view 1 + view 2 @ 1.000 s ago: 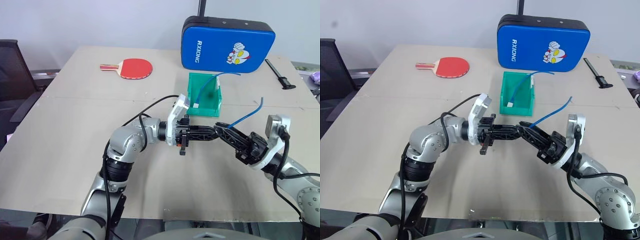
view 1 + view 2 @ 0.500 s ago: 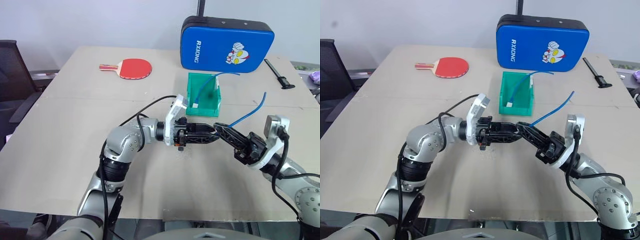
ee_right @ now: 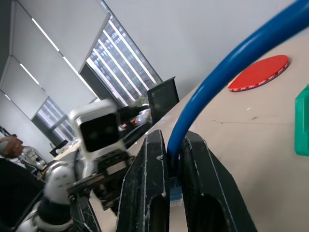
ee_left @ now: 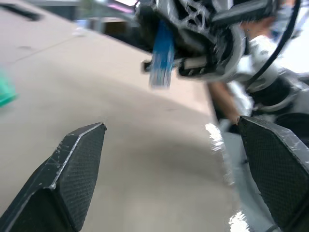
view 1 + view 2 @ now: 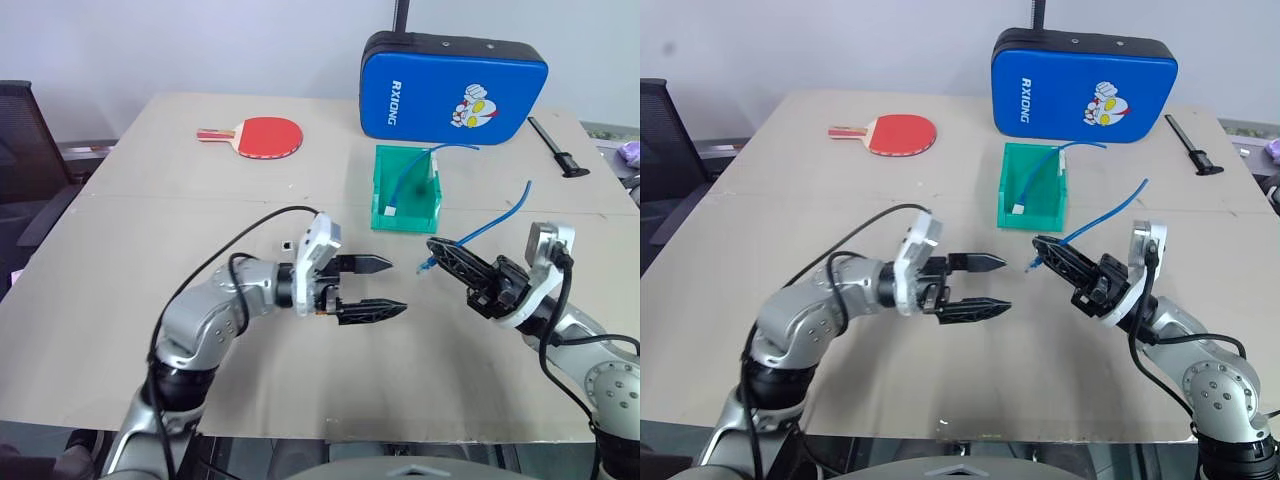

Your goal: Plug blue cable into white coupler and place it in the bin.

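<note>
The blue cable [image 5: 497, 222] arcs up and to the right from my right gripper [image 5: 432, 246], which is shut on it near its plug end [image 4: 161, 50]. The right wrist view has the cable [image 3: 227, 72] pinched between the two black fingers. Facing it across a short gap, my left gripper [image 5: 397, 286] points level at the plug, open and holding nothing. The white coupler lies on the table just behind my left gripper. The teal bin [image 5: 383, 185] stands just behind both grippers. It holds another blue cable with a small white block at its lower end [image 5: 390, 212].
A red paddle [image 5: 268, 135] lies at the back left. A big blue padded case [image 5: 455, 88] stands behind the bin. A black tool [image 5: 562, 152] lies at the far right. A dark chair [image 5: 25, 150] is beside the table's left edge.
My left gripper was shut and pressed up against the right gripper's tip. It has opened wide and drawn back to the left. The right gripper has kept still with the cable.
</note>
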Tool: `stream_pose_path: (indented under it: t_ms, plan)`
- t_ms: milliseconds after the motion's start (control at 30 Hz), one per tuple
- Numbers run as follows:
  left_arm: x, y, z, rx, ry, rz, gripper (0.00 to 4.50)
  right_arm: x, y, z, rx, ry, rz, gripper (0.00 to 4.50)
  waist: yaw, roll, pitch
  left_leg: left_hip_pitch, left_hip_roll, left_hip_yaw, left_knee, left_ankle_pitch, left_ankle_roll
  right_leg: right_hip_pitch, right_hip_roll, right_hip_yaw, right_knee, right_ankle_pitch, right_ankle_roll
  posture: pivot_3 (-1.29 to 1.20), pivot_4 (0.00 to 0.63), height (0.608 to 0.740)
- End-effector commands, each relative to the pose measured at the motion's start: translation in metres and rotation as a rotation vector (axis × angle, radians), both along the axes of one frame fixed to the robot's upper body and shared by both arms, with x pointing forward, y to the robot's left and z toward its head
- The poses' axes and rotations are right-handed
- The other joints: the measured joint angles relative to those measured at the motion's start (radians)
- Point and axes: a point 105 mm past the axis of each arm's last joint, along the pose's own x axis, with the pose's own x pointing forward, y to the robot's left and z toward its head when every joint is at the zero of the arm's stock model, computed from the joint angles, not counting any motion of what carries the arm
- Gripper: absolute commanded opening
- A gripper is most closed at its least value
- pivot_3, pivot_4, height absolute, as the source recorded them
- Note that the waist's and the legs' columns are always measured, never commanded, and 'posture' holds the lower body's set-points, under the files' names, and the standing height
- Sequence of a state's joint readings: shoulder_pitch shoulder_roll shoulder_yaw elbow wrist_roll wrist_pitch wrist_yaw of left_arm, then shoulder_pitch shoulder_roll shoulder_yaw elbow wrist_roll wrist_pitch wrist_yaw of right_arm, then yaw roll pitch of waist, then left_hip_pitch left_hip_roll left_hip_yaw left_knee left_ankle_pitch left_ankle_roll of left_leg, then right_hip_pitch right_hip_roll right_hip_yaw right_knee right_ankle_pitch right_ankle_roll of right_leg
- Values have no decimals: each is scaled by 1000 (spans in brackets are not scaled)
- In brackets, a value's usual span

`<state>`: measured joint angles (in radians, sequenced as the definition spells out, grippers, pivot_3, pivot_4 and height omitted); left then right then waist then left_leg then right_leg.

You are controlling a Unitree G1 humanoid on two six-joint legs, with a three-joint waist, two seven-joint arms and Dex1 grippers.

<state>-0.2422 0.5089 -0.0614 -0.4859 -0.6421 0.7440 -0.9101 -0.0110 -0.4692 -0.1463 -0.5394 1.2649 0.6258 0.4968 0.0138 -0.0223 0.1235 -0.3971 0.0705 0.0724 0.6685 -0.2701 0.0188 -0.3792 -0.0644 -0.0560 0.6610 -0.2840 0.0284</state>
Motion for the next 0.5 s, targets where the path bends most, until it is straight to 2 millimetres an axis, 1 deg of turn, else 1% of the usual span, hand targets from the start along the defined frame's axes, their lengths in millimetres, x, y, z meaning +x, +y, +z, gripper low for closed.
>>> stream_pose_path:
  t_ms: [33,67,100,133,233,267,333,433,500]
  plan:
    - [8,42,-1,14,-238,477,4478,6,-9,7,-12,-61,-67,0,-3,0,0,1,0,1,0,0,0,0,0,3,-1,0,0,0,150,701]
    - [3,52,-7,58,-294,567,4478,7,-9,7,-20,-67,-69,0,-3,-1,0,1,0,1,0,0,0,0,0,4,0,0,0,0,150,701]
    - [-3,58,-12,93,-313,625,4478,7,-9,7,-30,-73,-69,0,-2,-1,0,1,0,1,0,0,0,0,0,4,-1,0,0,0,150,701]
    - [-5,68,-17,130,-340,730,4478,8,-9,7,-31,-77,-69,0,3,-1,0,1,0,0,0,0,0,-1,0,4,-1,0,0,0,150,701]
    - [-5,98,-32,209,-341,1017,4478,11,-10,11,-33,-99,-75,0,15,0,1,0,0,0,-1,-1,2,-1,-3,-1,0,0,0,0,150,701]
    - [-3,101,-36,230,-350,1054,4478,11,-9,15,-31,-121,-61,0,16,0,1,0,0,0,0,-2,2,0,-3,-1,0,0,-1,0,150,701]
    - [3,101,-42,246,-361,1088,4478,10,-8,21,-51,-158,-31,0,17,0,1,0,-1,0,0,-2,3,0,-5,-1,0,0,-1,0,150,701]
    - [18,98,-55,255,-352,1093,4478,7,-8,24,-131,-212,17,0,20,0,1,0,-2,0,1,-2,3,0,-5,-1,0,0,-1,0,150,701]
    - [28,95,-59,253,-360,1096,4478,7,-10,26,-167,-246,29,0,20,0,1,0,-2,0,1,-2,4,0,-4,-2,0,0,0,0,150,701]
